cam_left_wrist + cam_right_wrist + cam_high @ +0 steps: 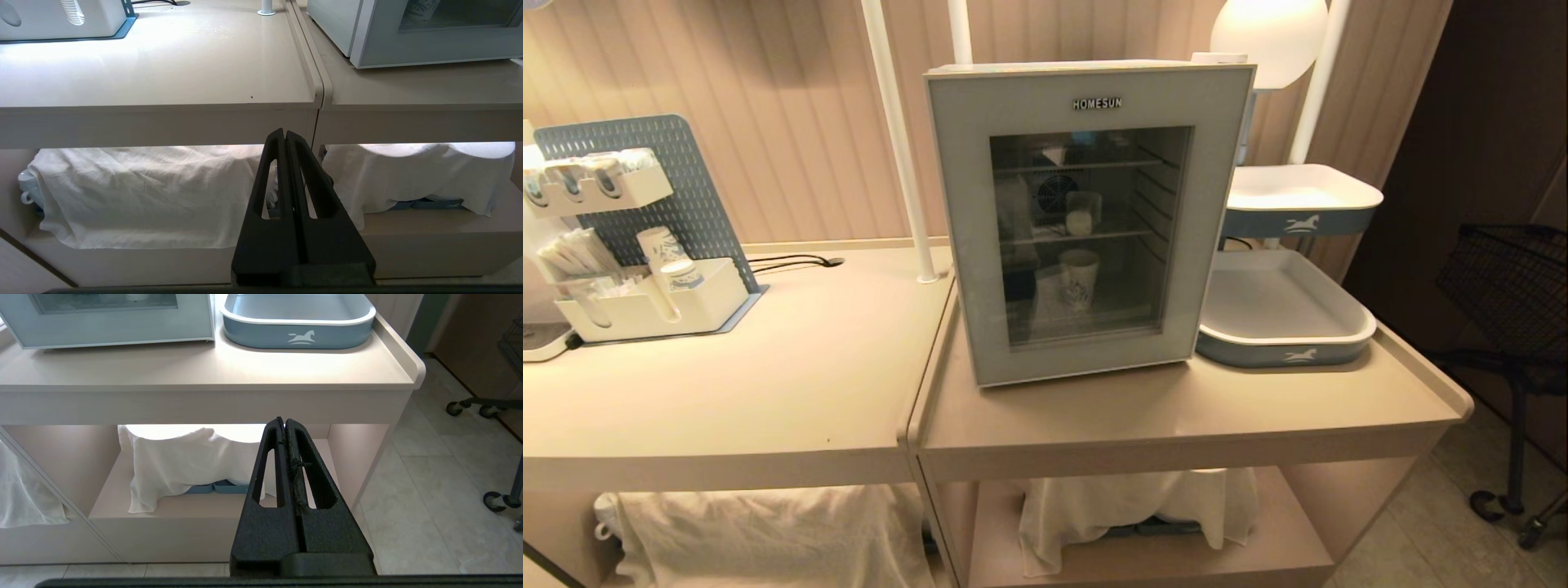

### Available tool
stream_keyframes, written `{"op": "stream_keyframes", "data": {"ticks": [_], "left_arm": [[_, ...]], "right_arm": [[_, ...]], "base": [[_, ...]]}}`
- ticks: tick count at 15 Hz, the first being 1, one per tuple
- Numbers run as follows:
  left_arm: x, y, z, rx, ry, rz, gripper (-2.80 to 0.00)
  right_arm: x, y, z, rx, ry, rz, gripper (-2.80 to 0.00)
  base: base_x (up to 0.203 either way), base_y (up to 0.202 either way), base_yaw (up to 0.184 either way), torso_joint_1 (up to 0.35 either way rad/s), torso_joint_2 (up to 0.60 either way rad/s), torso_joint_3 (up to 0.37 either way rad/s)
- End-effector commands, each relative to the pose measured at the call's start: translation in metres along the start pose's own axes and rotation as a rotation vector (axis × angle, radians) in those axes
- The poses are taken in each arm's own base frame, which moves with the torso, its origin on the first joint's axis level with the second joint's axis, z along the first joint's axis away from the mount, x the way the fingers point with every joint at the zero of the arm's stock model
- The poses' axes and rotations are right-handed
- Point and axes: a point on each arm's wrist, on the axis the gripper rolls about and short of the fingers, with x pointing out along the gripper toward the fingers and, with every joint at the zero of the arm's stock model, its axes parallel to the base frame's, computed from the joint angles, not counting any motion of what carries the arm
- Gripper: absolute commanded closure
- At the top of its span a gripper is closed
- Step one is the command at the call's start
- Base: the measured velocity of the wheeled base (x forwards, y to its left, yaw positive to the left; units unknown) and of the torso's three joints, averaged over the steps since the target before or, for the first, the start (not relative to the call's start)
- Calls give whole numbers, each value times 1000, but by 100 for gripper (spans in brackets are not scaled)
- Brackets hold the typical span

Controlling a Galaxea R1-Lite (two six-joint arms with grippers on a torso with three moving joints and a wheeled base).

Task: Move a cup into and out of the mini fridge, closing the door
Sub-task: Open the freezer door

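Observation:
The mini fridge (1086, 82) stands on the right counter with its grey-blue glass door (964, 245) closed. Through the glass I see the small white cup (1079, 223) on the middle wire shelf. A taller blue-printed paper cup (1080, 276) stands on the shelf below it. Neither arm shows in the head view. My left gripper (284, 132) is shut and empty, low in front of the counter edge, with the door's lower corner (429, 53) above and to its right. My right gripper (284, 420) is shut and empty too, below the counter front, under the blue-and-white tray.
A blue-and-white tray (1286, 339) sits right of the fridge, with another tray (1303, 212) above it. A cup organizer (654, 306) on a blue pegboard stands far left. A white pole (898, 147) rises beside the fridge. White cloths (139, 196) drape the lower shelves. A black wheeled cart (1511, 302) stands on the floor at right.

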Motion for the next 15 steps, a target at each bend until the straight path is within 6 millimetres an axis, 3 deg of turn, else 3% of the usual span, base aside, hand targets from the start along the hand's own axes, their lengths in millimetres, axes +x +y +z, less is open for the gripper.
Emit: {"op": "stream_keyframes", "data": {"ticks": [1,15], "left_arm": [[0,0,0,-1,1,1,0],[0,0,0,1,0,0,0]], "right_arm": [[0,0,0,0,0,2,0],[0,0,0,12,0,-1,0]], "base": [[0,0,0,0,0,0],[0,0,0,0,0,0]]}}
